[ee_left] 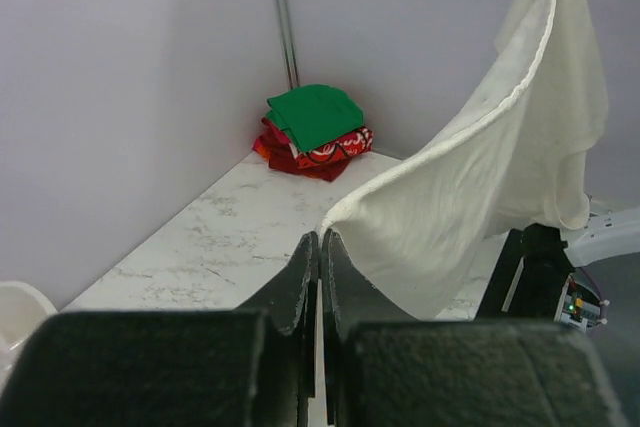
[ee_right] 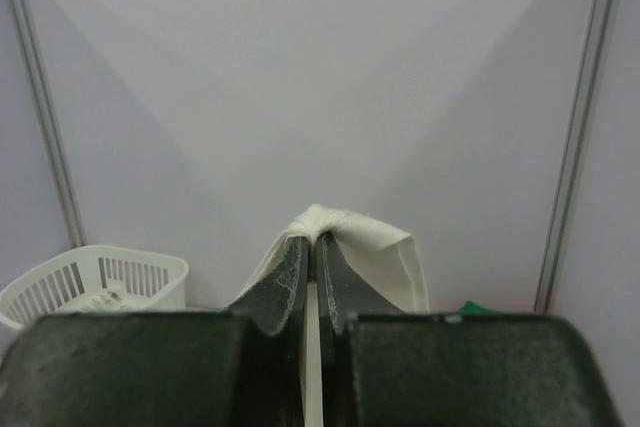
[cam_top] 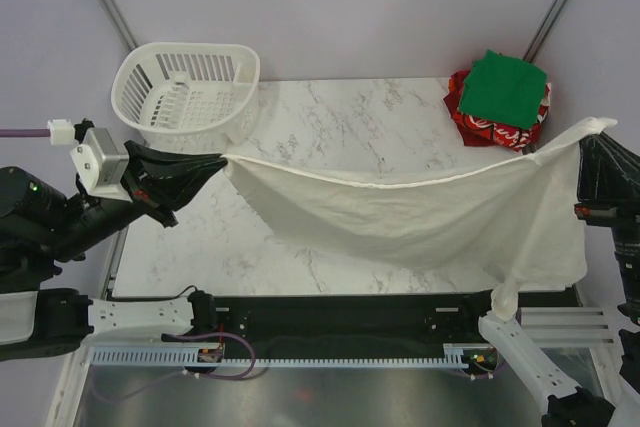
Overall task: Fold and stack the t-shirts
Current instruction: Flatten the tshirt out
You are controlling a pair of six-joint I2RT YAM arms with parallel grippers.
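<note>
Aloft, cream t-shirt [cam_top: 420,212], upper edge nearly taut

cream t-shirt [cam_top: 420,212]: stretched wide, sagging in midair | green t-shirt [cam_top: 508,85]: folded atop red t-shirt [cam_top: 480,130], far right

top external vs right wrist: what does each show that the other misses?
Top external only: the white marble tabletop, the left pincer shut on one edge of the plain cream t-shirt, which sags across the table, and the red t-shirt with white lettering in the far corner.
Right wrist only: a close look at the right pincer, shut on a bunched cream corner.
Both: the cream t-shirt and the white plastic slotted basket.
</note>
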